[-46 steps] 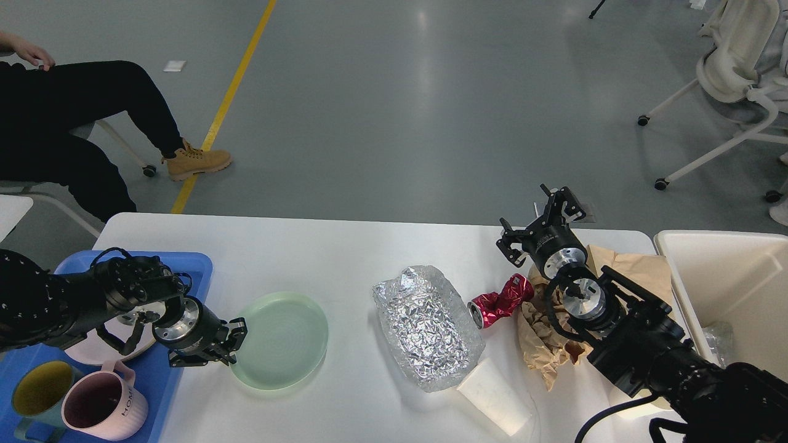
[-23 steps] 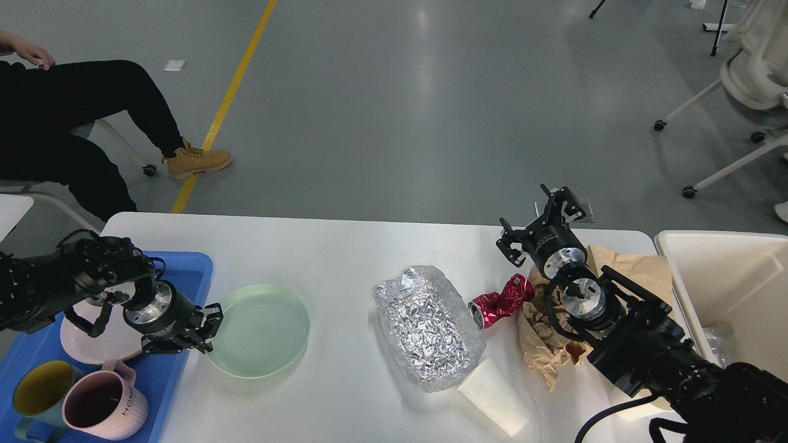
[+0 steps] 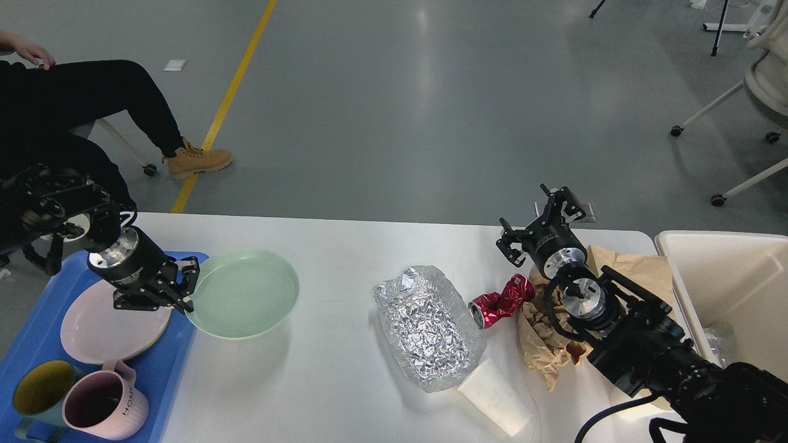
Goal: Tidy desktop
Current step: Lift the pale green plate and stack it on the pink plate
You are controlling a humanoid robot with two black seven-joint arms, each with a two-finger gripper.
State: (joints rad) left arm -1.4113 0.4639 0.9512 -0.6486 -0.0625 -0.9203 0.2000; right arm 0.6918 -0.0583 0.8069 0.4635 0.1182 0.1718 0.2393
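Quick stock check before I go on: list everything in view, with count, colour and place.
desktop: 1, white, centre
tray: 1, blue, left edge
pink plate: 1, on tray
mugs: 2, pink and yellow, tray front
green plate: 1, lifted at tray edge
foil: 1, silver, centre
can: 1, red, crushed
paper cup: 1, white, on its side
brown paper: crumpled, right
bin: 1, cream, far right
left gripper: shut on green plate
right gripper: open

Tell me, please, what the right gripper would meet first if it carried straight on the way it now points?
Probably nothing on the desktop: the right gripper, open and empty, points away over the far edge, where only bare floor shows. Depth is hard to judge from this one view.
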